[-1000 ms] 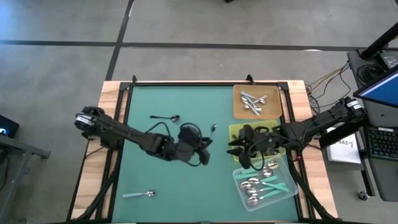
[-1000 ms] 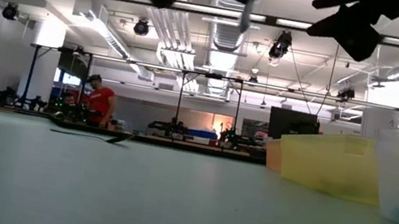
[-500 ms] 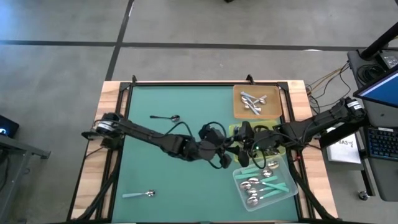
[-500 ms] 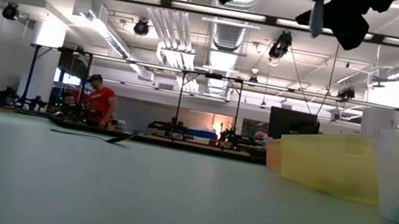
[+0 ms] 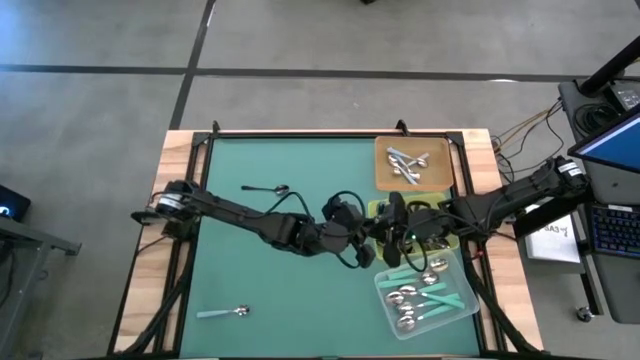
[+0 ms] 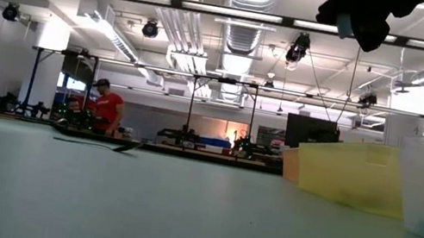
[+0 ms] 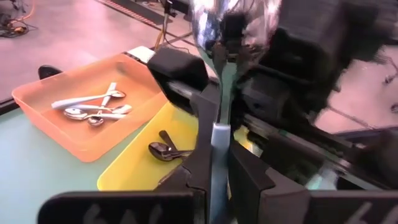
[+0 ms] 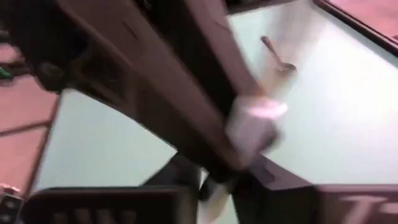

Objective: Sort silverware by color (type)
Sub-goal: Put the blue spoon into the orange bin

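Two dark robot arms meet over the right side of the green table (image 5: 280,280). The left gripper (image 7: 219,163) is clamped tight on a spoon with a teal handle (image 7: 219,146). The spoon stands up between the fingers, with its shiny bowl on top. The right gripper (image 5: 392,228) is right next to it, and its dark body sits just behind the spoon's bowl in the left wrist view. The right wrist view is blurry, but its fingers look nearly shut. I cannot tell if they are moving, and I cannot tell if it touches the spoon. The two grippers hang in the air close to the yellow tray (image 7: 140,165), and a black spoon (image 7: 163,150) lies in that tray. Next to the yellow tray is an orange tray (image 5: 412,163) at the far right corner of the table. It holds a few pale-handled spoons (image 7: 93,107). A clear tray (image 5: 425,295) sits near the front right corner, and it holds teal-handled spoons (image 5: 430,295) in a pile. Two spoons lie on the bare table. One dark spoon (image 5: 264,189) is far back on the left side. One more teal-handled spoon (image 5: 222,313) is at the front left, well apart from the trays. In the low view, a person in a red shirt (image 6: 106,107) stands far off in the room behind the table.
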Controlling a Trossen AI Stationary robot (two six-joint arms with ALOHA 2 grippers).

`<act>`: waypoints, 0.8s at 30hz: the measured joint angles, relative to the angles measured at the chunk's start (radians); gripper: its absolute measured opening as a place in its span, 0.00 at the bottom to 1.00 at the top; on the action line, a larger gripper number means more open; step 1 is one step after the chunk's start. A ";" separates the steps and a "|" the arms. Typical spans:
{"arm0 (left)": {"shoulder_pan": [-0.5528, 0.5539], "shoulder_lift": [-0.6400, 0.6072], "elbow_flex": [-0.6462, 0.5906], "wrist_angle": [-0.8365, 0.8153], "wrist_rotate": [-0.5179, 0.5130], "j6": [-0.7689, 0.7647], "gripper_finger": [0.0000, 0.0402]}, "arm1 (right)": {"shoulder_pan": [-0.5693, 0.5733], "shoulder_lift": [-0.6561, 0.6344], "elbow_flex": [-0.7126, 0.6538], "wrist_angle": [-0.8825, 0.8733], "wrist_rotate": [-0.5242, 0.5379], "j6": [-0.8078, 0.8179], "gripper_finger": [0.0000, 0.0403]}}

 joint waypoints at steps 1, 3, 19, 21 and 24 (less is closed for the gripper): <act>0.001 0.000 0.000 -0.006 0.002 0.007 0.04 | 0.000 0.000 0.005 -0.022 0.002 -0.011 0.09; 0.002 0.000 0.003 -0.009 -0.003 0.007 0.05 | -0.001 0.000 0.021 -0.057 0.002 -0.024 0.09; 0.048 -0.001 0.058 -0.495 -0.083 0.014 0.26 | -0.204 -0.004 0.193 -0.643 0.219 -0.140 0.05; 0.060 -0.001 0.058 -0.582 -0.082 0.013 0.27 | -0.271 -0.001 0.179 -0.664 0.221 -0.171 0.05; 0.084 -0.002 0.058 -0.751 -0.082 -0.008 0.27 | -0.391 -0.001 0.153 -0.666 0.219 -0.220 0.05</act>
